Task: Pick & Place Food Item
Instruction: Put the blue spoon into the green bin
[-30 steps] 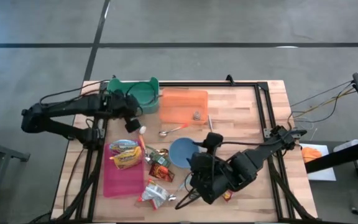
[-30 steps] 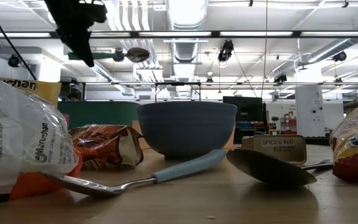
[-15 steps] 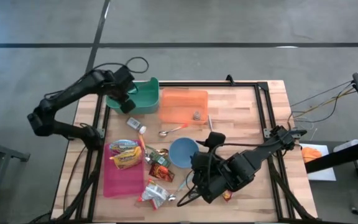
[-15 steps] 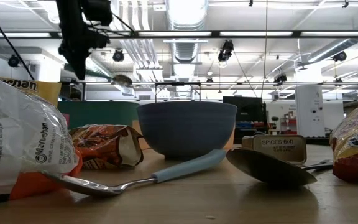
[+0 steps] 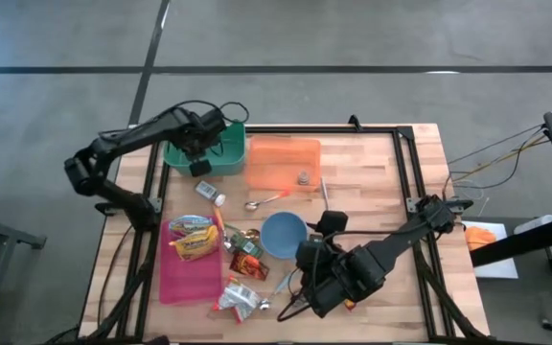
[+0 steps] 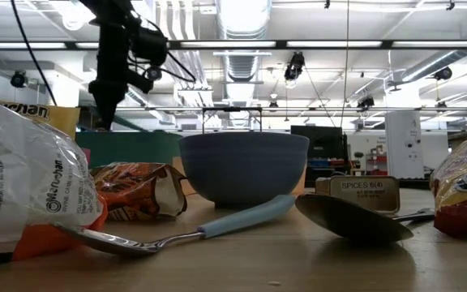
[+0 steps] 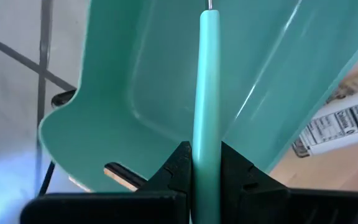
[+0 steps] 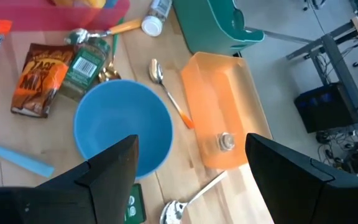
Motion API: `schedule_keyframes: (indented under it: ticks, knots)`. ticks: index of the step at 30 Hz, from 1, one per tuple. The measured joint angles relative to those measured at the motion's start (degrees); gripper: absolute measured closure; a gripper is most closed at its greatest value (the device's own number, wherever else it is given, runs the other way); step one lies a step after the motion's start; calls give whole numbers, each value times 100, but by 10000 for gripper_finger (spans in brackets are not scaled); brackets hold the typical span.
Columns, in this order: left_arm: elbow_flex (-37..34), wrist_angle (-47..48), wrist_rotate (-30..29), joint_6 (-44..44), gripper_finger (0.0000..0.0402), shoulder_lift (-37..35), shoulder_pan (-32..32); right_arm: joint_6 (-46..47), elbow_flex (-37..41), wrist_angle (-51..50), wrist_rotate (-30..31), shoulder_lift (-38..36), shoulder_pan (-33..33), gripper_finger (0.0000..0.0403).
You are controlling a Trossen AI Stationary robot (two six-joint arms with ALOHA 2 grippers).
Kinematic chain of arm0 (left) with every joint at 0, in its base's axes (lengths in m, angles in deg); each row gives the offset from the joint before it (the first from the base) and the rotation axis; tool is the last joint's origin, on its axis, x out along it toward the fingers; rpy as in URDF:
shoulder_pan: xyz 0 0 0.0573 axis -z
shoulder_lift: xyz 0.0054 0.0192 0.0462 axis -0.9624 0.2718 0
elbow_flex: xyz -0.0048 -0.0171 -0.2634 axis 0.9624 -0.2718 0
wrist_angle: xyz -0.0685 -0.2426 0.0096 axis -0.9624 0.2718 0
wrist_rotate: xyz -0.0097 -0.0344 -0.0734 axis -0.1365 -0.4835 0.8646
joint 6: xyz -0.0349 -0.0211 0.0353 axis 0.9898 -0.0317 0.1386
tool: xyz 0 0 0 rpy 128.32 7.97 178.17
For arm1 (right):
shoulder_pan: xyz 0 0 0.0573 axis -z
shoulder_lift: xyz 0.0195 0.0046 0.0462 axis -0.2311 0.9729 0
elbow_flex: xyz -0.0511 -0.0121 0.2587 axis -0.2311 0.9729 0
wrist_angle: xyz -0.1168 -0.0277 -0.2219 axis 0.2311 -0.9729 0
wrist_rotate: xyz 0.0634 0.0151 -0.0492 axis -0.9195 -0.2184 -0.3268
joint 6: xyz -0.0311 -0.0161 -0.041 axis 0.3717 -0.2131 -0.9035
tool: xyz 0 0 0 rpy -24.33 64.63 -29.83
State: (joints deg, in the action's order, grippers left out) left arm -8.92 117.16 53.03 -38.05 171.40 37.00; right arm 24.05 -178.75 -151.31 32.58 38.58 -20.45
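The left hand (image 7: 205, 163) gripped a teal utensil handle (image 7: 205, 81) over the green bin (image 5: 220, 153); best lowered inside before releasing. The right hand (image 8: 188, 180) waited wide above the bowl (image 8: 123, 127).

Blue bowl (image 5: 283, 235) mid-table, orange bin (image 5: 283, 163) beside green bin (image 5: 220, 153), pink tray (image 5: 185, 278) near left edge.

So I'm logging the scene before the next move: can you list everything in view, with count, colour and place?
Table: one, wooden.
Green bin: one, far left corner.
Orange bin: one, beside the green bin.
Blue bowl: one, table middle.
Pink tray: one, near left.
Snack packets: several, on and around the tray.
White bottle: one, below the green bin.
Orange-handled spoon: one, near the orange bin.
Teal-handled utensil: one, held.
Left end effector: shut on the utensil, over the green bin.
Right end effector: open, above the bowl.
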Motion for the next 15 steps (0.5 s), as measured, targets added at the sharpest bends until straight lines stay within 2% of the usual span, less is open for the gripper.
schedule_keyframes:
  ticks: [7,15]
  knots:
    - [20,-9,-400,-581,369,532,-11,55,49,1,-14,-4,-74,110]
    - [160,-32,-461,-1302,369,964,-29,-4,31,4,-14,-56,-80,110]
